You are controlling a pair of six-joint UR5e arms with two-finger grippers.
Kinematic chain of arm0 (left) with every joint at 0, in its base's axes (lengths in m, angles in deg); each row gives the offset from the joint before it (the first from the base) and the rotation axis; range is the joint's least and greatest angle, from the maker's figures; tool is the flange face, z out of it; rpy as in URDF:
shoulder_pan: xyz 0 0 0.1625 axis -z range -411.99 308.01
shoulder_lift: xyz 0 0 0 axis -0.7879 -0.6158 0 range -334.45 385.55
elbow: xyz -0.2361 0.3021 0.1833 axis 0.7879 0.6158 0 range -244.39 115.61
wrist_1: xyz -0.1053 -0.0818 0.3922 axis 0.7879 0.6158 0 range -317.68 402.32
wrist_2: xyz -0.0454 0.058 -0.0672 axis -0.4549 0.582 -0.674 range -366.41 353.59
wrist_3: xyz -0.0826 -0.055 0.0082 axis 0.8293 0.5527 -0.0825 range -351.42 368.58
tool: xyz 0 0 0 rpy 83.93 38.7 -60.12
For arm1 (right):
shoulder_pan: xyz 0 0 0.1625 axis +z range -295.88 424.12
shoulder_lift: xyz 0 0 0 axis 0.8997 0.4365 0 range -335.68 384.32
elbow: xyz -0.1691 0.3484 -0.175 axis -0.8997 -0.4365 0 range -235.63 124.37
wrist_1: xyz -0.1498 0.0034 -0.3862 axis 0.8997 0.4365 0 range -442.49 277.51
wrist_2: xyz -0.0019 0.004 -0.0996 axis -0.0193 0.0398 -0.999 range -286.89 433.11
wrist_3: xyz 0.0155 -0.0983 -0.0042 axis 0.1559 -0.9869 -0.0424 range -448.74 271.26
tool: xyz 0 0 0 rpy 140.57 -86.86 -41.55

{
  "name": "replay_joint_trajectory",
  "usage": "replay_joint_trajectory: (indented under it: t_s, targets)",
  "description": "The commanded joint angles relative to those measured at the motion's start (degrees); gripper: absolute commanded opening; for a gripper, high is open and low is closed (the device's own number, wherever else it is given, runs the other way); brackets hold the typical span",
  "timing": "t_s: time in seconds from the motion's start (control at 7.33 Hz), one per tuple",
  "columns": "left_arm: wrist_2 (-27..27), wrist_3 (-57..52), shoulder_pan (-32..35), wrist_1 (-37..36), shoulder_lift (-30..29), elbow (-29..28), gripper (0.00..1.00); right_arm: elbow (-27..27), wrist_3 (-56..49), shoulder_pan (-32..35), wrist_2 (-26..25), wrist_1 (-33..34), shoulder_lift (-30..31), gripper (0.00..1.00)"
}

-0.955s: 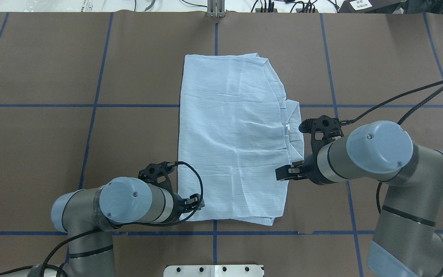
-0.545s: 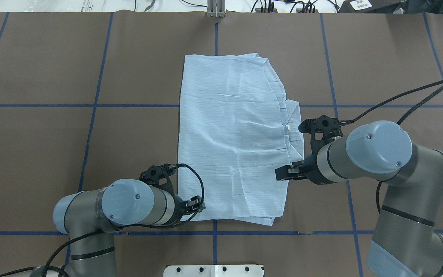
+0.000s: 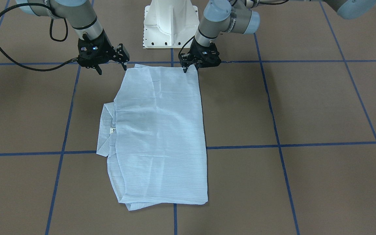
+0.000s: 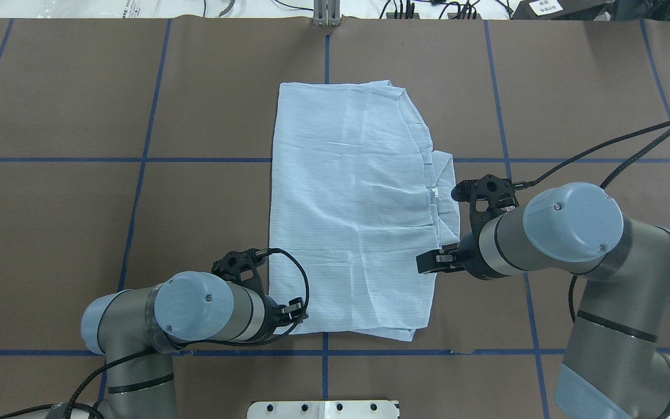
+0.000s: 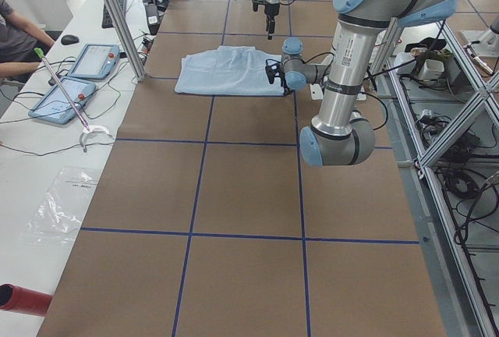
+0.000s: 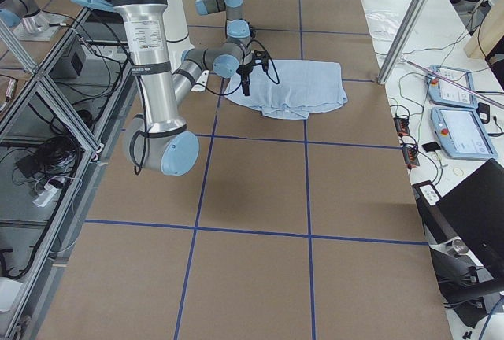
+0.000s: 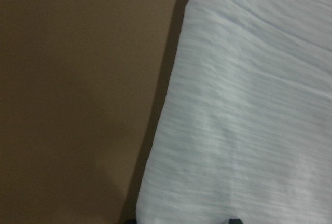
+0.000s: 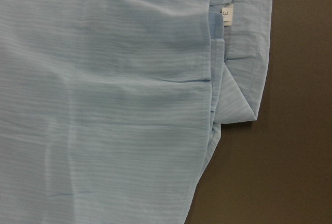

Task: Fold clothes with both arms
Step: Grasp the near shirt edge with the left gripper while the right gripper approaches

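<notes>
**Folded shirt flat on the table, both grippers at its near end**

Nearest the robot, the left gripper [image 4: 298, 307] sits low at the near left corner of the shirt [image 4: 352, 203]. In the overhead view its own arm hides much of it. The left wrist view is blurred and very close. It shows only two dark fingertips [image 7: 234, 220], cut off at the bottom edge and set apart, with the shirt's edge between them. The jaws therefore look parted rather than pinching, and whether they touch the cloth cannot be told.

A little farther on, the right gripper [image 3: 111, 67] hangs raised by the shirt's right edge. Its fingers are spread wide and hold nothing.

The shirt lies on the brown table [image 4: 79, 233], folded into a long rectangle running away from the robot. Whatever lies under the top layer is hidden. Midway along the right edge the collar [image 8: 249, 79] pokes out. Beside it is the white neck label [image 8: 227, 15], its print reading "3".
</notes>
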Motion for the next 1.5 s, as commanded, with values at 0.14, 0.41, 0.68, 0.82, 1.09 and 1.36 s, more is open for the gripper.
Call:
replay_joint_trajectory:
  t_s: [0.14, 0.41, 0.68, 0.82, 1.09, 1.36]
  targets:
    - [0.0, -0.1, 0.0, 0.0, 0.0, 0.2, 0.44, -0.1, -0.4, 0.0, 0.0, 0.0, 0.3, 1.00]
    - [0.0, -0.2, 0.1, 0.0, 0.0, 0.3, 0.42, -0.1, -0.4, 0.0, 0.0, 0.0, 0.4, 1.00]
    - [0.1, -0.2, 0.1, 0.0, 0.0, 0.3, 0.17, -0.1, -0.4, 0.0, -0.1, 0.0, 0.6, 1.00]
    - [0.1, -0.2, 0.1, 0.0, 0.0, 0.3, 0.00, 0.0, -0.2, 0.0, -0.2, 0.0, 0.6, 1.00]
    - [0.0, -0.2, 0.3, 0.0, -0.1, 1.3, 0.00, 0.0, 0.5, 0.0, -0.6, 0.0, 0.4, 1.00]
    - [-0.5, -0.6, 1.3, 0.2, -0.3, 2.8, 0.00, 0.1, 6.0, -0.7, -1.1, 0.0, 0.2, 1.00]
